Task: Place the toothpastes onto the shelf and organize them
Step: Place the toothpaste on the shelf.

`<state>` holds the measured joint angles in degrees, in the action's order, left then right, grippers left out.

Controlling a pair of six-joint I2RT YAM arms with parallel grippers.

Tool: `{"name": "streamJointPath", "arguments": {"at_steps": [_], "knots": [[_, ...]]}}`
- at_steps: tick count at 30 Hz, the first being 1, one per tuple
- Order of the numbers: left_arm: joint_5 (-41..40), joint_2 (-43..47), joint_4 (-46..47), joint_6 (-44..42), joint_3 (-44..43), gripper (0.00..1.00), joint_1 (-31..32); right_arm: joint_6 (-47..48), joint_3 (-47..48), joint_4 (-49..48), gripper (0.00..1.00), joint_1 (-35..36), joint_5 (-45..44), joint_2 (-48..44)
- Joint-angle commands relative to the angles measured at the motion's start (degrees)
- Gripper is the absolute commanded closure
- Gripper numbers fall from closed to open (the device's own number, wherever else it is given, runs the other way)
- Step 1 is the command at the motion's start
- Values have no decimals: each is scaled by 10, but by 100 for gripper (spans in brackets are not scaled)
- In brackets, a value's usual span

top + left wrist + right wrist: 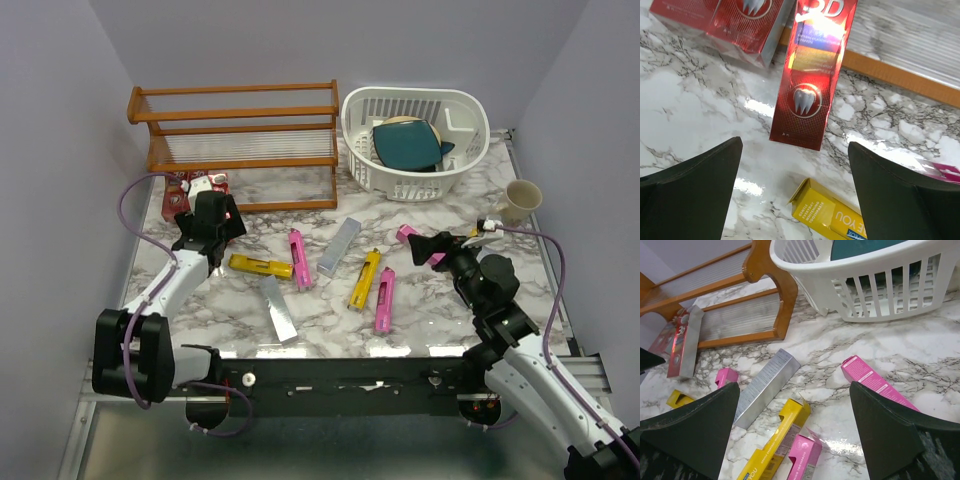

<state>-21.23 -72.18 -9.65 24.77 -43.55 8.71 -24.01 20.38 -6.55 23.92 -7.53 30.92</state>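
Red toothpastes (pixel 195 186) lie on the left end of the shelf's (pixel 235 122) bottom tier, other cartons (pixel 363 280) scattered mid-bench. The left hand (pixel 795 143) hangs released over the red cartons (pixel 810 90); the right hand (pixel 795 385) is spread wide, empty.

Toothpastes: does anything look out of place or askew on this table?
Yes. Loose cartons lie scattered at mixed angles on the marble table, including a yellow carton, a pink carton and a silver carton. The red cartons sit bunched on the shelf's bottom tier.
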Motion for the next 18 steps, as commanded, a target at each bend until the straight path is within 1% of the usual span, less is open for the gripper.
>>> {"name": "streamJointPath", "arguments": {"at_steps": [1,4,7,10,15,18], "knots": [[-9,-7,77,7,33,1,0,-2,-12,-19,0,-1,7,-16],[-7,-39,70,-7,28,1,0,-1,-14,-18,0,-1,5,-22],[16,-72,65,-24,15,1,0,0,-15,-18,0,-1,5,-26],[13,-94,48,-23,1,2,-1,1,-16,-20,0,-1,4,-29],[7,-111,28,-32,-12,10,-1,1,-17,-22,0,-1,7,-29],[9,-131,17,-51,-27,10,-1,1,-17,-23,0,-1,7,-29]]}}
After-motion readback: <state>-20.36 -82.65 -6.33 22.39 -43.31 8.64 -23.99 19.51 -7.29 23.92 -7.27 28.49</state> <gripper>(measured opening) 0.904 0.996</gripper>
